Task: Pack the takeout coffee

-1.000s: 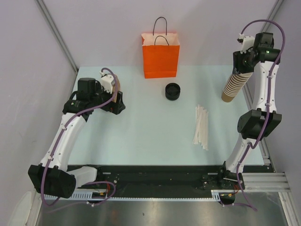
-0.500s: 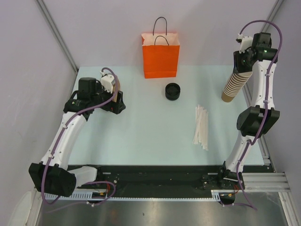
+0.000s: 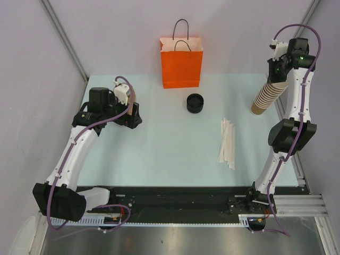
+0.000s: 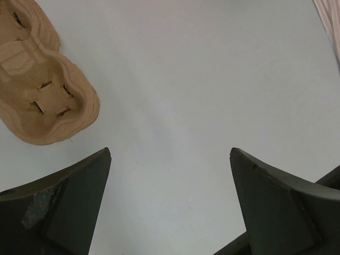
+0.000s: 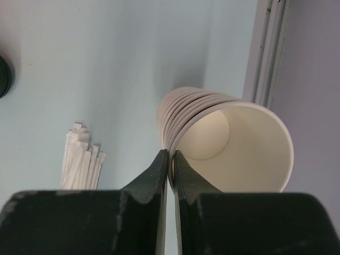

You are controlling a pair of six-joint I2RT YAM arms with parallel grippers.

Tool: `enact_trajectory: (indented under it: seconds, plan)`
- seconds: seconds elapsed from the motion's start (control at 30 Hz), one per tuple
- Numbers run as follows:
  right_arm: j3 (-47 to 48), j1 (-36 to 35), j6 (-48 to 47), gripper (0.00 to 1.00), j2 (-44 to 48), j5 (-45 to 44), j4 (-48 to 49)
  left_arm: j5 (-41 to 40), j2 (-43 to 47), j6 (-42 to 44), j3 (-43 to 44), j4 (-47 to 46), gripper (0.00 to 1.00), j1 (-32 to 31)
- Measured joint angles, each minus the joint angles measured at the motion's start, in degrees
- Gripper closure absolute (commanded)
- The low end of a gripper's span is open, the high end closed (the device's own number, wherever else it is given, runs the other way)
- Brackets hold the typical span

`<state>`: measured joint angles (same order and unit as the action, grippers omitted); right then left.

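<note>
Top view: high behind both arm bases, looking down over the whole counter (image 3: pixel 159 154). Wrist views: close, downward past left gripper (image 4: pixel 170 154) and right gripper (image 5: pixel 170 154); right shares cup stack (image 5: pixel 234 149) and straws (image 5: pixel 79 159) with top

Likely a lab: grey-walled robot table (image 3: pixel 159 149).

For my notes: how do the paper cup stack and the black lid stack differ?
The paper cup stack is tan, tall and leaning; the black lid stack is short and upright. The right claw pinches the cups' top rim; the lids are untouched. Both stand on the table.
</note>
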<state>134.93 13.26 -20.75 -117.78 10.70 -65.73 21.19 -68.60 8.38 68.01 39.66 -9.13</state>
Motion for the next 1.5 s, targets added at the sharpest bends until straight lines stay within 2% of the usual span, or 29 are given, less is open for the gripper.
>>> enact_trajectory:
  seconds: [0.13, 0.23, 0.43, 0.47, 0.57, 1.03, 1.5]
  plan:
    - [0.5, 0.2, 0.1, 0.75, 0.0, 0.1, 0.0, 0.0, 0.0, 0.0, 0.0, 0.0, 0.01, 0.0]
    - [0.9, 0.2, -0.1, 0.74, 0.0, 0.1, 0.1, 0.0, -0.1, -0.1, 0.0, 0.0, 0.01, 0.0]
    - [0.9, 0.1, -0.3, 0.86, 0.0, 0.0, 0.2, 0.0, -0.2, -0.4, 0.0, -0.1, 0.00, 0.0]
    - [0.9, 0.1, -0.3, 0.93, 0.0, 0.0, 0.2, 0.0, -0.3, -0.4, 0.0, -0.1, 0.01, 0.0]
    - [0.9, 0.1, -0.4, 1.00, 0.0, -0.3, 0.4, 0.0, -0.3, -0.4, 0.0, -0.1, 0.00, 0.0]
    - [1.1, -0.2, -3.7, 1.00, 1.5, -2.3, 2.1, 0.1, -0.3, -0.4, 0.0, -0.2, 0.00, 0.0]
    - [3.5, -2.9, -7.8, 1.00, 9.2, -5.5, 4.3, 0.2, -0.3, -0.4, 0.0, -0.2, 0.00, 0.0]
